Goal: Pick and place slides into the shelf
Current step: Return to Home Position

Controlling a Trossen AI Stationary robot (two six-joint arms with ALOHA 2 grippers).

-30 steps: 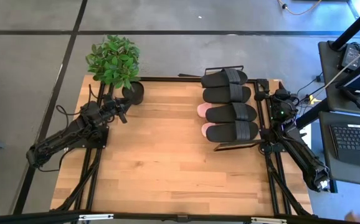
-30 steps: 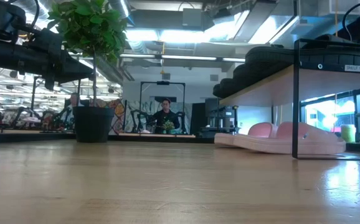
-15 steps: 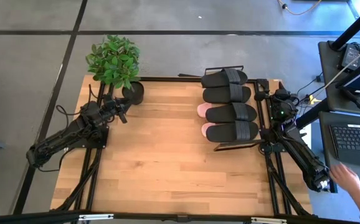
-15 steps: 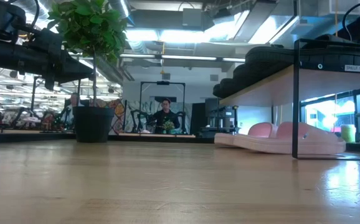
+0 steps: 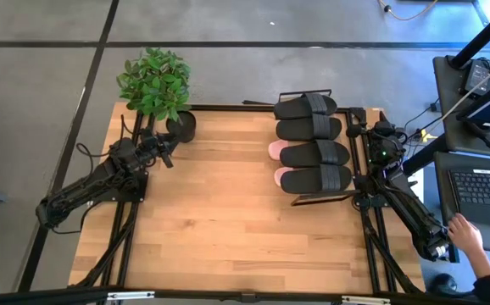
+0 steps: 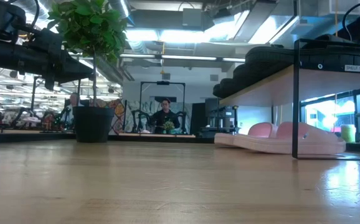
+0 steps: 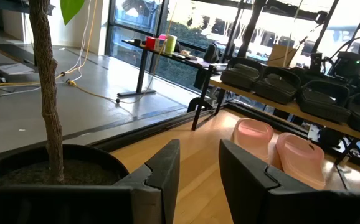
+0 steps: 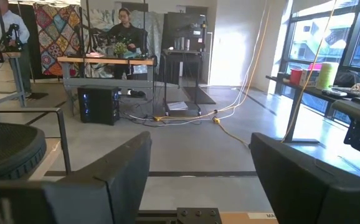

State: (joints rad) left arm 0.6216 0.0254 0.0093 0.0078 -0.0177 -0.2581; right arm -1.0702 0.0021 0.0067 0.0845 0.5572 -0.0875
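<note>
I'm logging four black slides (image 5: 313, 154) sitting atop the shelf (image 6: 261, 83) right of centre, pink slides (image 6: 292, 140) beneath, left claw (image 7: 198, 149) and right claw (image 8: 200, 143) both gaping empty; judging them light, pliant, best pinched across the strap.

Robotics lab/workshop: bare ceiling ducts (image 6: 192, 15), concrete floor (image 5: 228, 76), benches (image 8: 105, 60) w/ gear, loose cables (image 8: 233, 134).

A person's hand (image 5: 464, 231) has reached in at the far end of my right arm, well behind my right gripper (image 5: 362, 127). It now lies just beside the arm's base.
</note>
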